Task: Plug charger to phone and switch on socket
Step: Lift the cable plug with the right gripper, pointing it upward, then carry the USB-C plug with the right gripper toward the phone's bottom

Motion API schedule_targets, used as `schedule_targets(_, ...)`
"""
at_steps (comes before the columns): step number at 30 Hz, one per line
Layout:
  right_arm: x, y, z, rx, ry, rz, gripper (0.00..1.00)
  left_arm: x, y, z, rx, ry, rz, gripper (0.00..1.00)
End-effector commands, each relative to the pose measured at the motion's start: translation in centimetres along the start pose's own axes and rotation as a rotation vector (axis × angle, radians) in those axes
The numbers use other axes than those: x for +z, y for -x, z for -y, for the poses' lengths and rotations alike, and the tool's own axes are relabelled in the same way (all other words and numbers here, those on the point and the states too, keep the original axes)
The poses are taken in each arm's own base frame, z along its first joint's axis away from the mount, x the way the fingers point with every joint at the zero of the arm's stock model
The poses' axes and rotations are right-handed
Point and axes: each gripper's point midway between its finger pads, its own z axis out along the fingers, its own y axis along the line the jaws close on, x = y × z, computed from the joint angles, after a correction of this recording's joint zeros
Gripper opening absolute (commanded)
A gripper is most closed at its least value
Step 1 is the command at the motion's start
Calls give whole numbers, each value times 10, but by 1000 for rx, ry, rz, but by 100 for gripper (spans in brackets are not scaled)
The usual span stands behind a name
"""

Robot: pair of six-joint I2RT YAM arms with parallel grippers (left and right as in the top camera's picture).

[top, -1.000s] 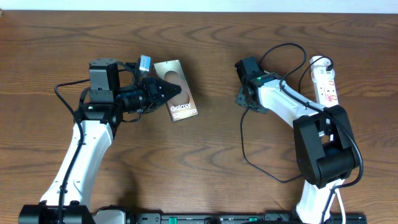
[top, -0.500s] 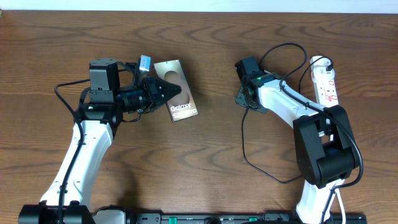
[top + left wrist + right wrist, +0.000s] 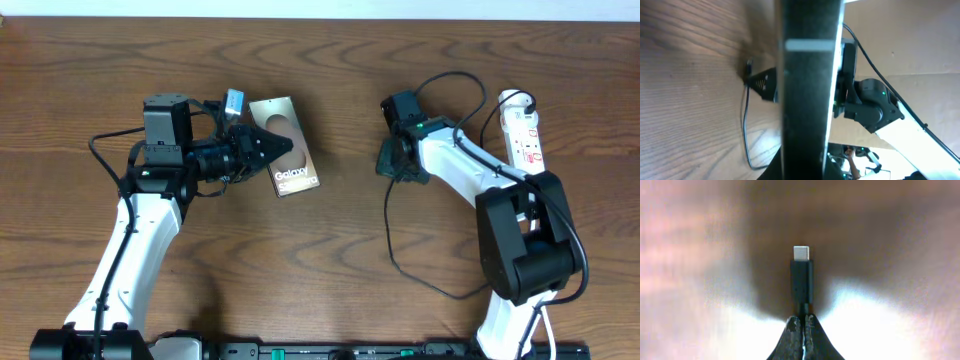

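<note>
Left gripper (image 3: 262, 145) clamped on one edge of the phone (image 3: 295, 178), presumably to steady it for plugging. Right gripper (image 3: 801, 322), well apart to the phone's right, pinches the charger (image 3: 801, 277) just behind its plug so the tip juts forward. The socket (image 3: 522, 128) lies far right, untouched.

- The table (image 3: 330, 70) in front of you is brown wood with a clear grain, smooth and faintly sheeny
- The phone (image 3: 293, 172) looks glossy to you: a grey-brown face that catches the light, with white printed lettering
- On the charger (image 3: 801, 277) you see a matt black plastic plug body, a bright bare-metal tip and a thin, smooth black cable
- The socket (image 3: 524, 135) reads as smooth white plastic
- The right gripper (image 3: 801, 322) shows you dull black, slightly rough fingers (image 3: 789, 341)
- The arm shells (image 3: 130, 250) are smooth white plastic
</note>
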Motion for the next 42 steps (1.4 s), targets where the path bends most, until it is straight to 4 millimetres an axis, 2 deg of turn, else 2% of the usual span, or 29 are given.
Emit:
schedule_targets(1, -47, -16, -22, -152, 156, -27, 1, -4, -7, 19, 50, -80, -48, 8)
schedule_targets(5, -103, -42, -38, -329, 322, -50, 1, -5, -11, 27, 69, -124, -74, 8)
schedule_targets(10, -165, -80, -35, -483, 421, -50, 1, -7, -16, 39, 95, -184, -110, 7)
schedule_targets(14, -196, -110, -39, -584, 453, -26, 1, -8, -17, 40, 87, -190, -117, 8)
schedule_targets(15, -208, -124, -45, -637, 474, -12, 1, -8, -18, 41, 81, -194, -122, 7)
schedule_targets(17, -218, -139, -56, -703, 504, 6, 1, -8, -19, 41, 80, -197, -125, 7)
schedule_targets(19, -225, -158, -73, -798, 528, 31, 1, -8, -19, 41, 80, -197, -125, 8)
schedule_targets(22, -223, -166, -83, -826, 514, 46, 1, -8, -19, 42, 81, -200, -127, 8)
schedule_targets(26, -222, -168, -91, -799, 514, 48, 1, -7, -16, 41, 86, -191, -113, 7)
schedule_targets(32, -225, -164, -98, -799, 535, 78, 1, -4, 8, 33, 89, -114, 0, 8)
schedule_targets(38, -226, -161, -102, -800, 546, 93, 1, 12, 13, 62, 210, -160, 40, 7)
schedule_targets(42, -226, -161, -102, -801, 545, 96, 1, 17, 14, 70, 220, -175, 53, 7)
